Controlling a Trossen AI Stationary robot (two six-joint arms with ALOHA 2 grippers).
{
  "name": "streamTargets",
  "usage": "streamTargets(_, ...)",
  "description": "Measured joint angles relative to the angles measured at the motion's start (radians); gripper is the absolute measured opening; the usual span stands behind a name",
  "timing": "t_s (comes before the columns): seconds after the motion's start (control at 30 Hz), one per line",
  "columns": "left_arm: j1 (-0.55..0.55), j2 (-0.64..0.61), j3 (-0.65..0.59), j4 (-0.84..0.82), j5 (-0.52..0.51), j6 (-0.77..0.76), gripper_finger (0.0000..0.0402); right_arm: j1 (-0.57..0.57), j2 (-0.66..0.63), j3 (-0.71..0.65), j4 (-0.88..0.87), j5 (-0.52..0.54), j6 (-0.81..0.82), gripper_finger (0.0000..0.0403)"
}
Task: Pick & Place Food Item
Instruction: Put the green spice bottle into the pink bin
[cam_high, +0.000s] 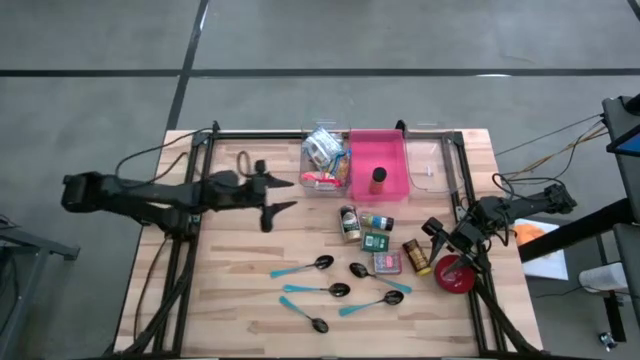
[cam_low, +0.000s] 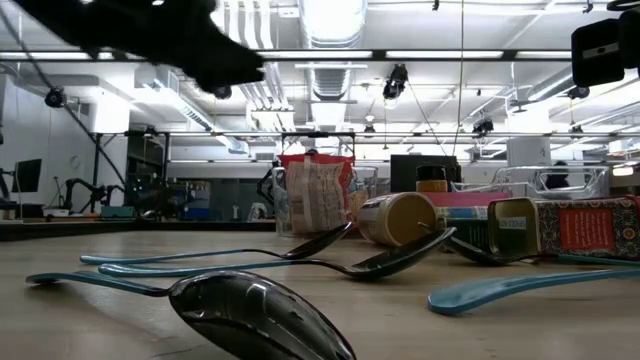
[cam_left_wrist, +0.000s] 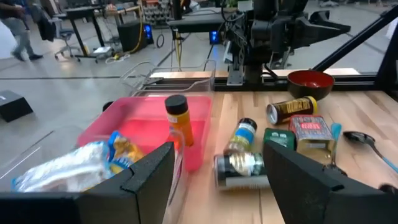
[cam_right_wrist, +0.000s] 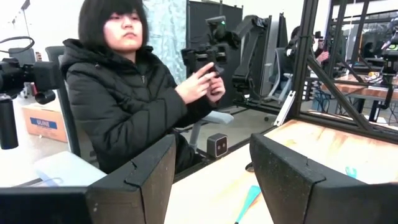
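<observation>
Spoons (cam_low: 260, 310) lie nearest the low camera, dark bowls and teal handles spread over the near middle of the surface (cam_high: 230, 290). Left hand (cam_high: 280, 195) hovers left of the bins with its fingers parted and nothing between them, facing the clear bin of packets (cam_high: 325, 160) and the pink bin (cam_high: 378, 165), where a black-capped orange bottle (cam_left_wrist: 176, 118) already stands. Just beyond, on the bare wood, lie the loose food items: a jar (cam_left_wrist: 239, 171), a small blue-labelled bottle (cam_left_wrist: 242, 134), a green tin (cam_left_wrist: 280, 138), a red tin (cam_left_wrist: 311, 132) and a brown can (cam_left_wrist: 292, 109). Right hand (cam_high: 438, 240) waits at the right edge beside a red bowl (cam_high: 455, 273), fingers apart and empty, pointing off toward a seated person (cam_right_wrist: 130, 93). My read: this is the retreat after a place. Next, the left hand should draw back to the left edge, still empty.
</observation>
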Motion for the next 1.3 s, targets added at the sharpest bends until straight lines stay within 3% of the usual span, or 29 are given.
streamTargets(0.37, 0.000, -0.448, -0.322, -0.001, 0.045, 0.019, 0.0244, 0.000, 0.000, 0.000, 0.000, 0.000, 0.000, 0.0206)
streamTargets(0.67, 0.000, -0.751, -0.489, -0.002, 0.048, 0.024, 0.0244, 0.000, 0.000, 0.000, 0.000, 0.000, 0.000, 0.0206)
streamTargets(0.87, 0.000, -0.821, -0.493, -0.044, 0.048, 0.026, 0.0244, 0.000, 0.000, 0.000, 0.000, 0.000, 0.000, 0.0206)
streamTargets(1.3, 0.000, -0.821, -0.493, -0.174, 0.048, 0.023, 0.0244, 0.000, 0.000, 0.000, 0.000, 0.000, -0.001, 0.0206)
